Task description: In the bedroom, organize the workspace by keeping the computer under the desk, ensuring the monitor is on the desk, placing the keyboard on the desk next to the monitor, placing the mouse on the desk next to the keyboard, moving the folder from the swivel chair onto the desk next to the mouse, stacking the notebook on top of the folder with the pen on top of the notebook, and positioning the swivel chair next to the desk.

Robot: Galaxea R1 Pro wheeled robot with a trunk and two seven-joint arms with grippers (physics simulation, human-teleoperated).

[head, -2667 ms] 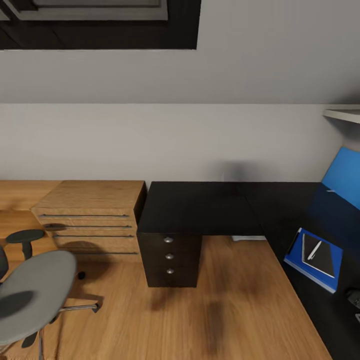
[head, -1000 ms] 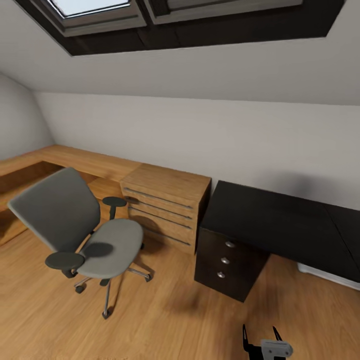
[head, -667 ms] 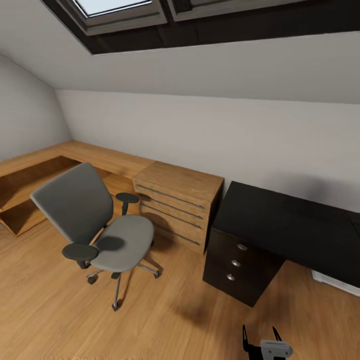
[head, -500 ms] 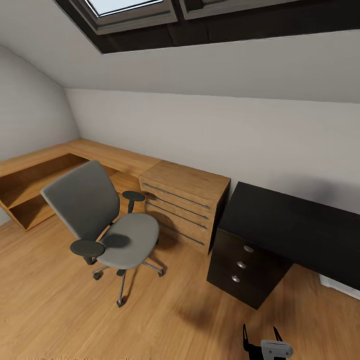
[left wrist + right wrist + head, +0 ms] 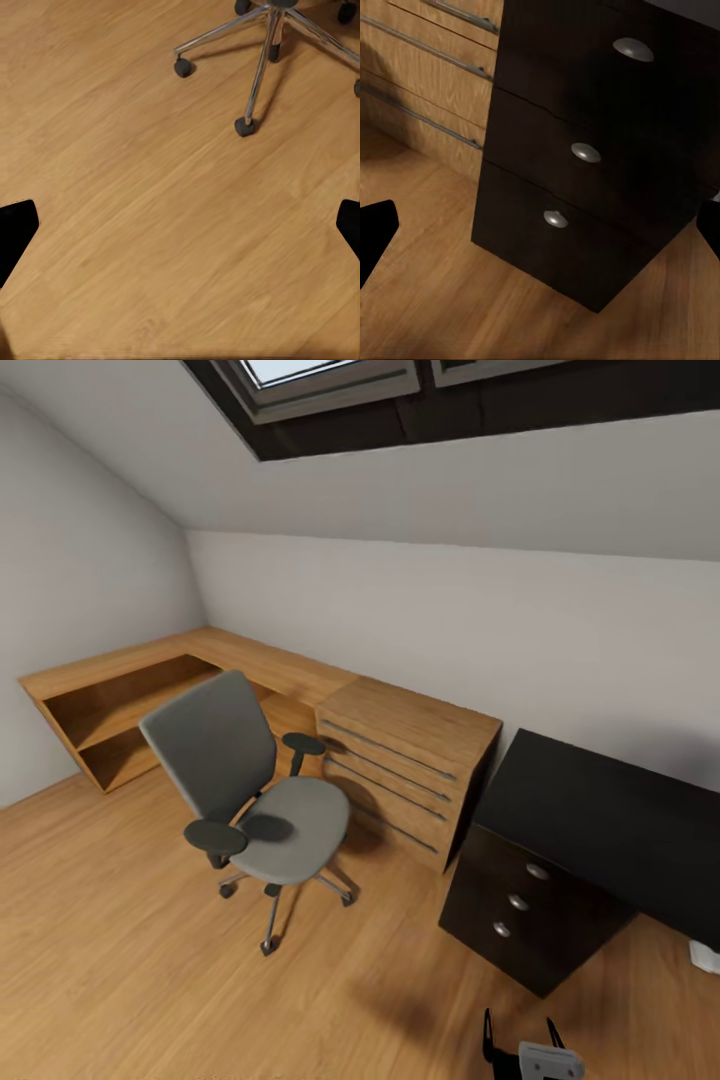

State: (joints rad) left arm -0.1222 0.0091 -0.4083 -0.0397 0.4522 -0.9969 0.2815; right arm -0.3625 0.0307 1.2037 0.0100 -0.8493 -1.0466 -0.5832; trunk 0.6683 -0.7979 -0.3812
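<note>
The swivel chair (image 5: 255, 800), with grey seat and back and black armrests, stands empty on the wood floor, left of middle in the head view. Its metal star base (image 5: 262, 52) and casters lie ahead of my left gripper (image 5: 180, 225), which is open above bare floor. The black desk (image 5: 600, 815) reaches in from the right, its drawer unit (image 5: 520, 905) facing me. My right gripper (image 5: 518, 1036), open and empty, hangs low near that drawer unit (image 5: 577, 157) with its round silver knobs. Monitor, keyboard, mouse, folder, notebook and pen are out of view.
A light wooden chest (image 5: 410, 770) with bar handles stands between chair and desk, close behind the chair. A low wooden shelf unit (image 5: 120, 700) runs along the left wall. A white object (image 5: 705, 957) sits on the floor under the desk.
The camera has swung left: the desk part with the blue folder, notebook and pen left the picture, and the chair came towards the middle. The right gripper now shows at the bottom.
</note>
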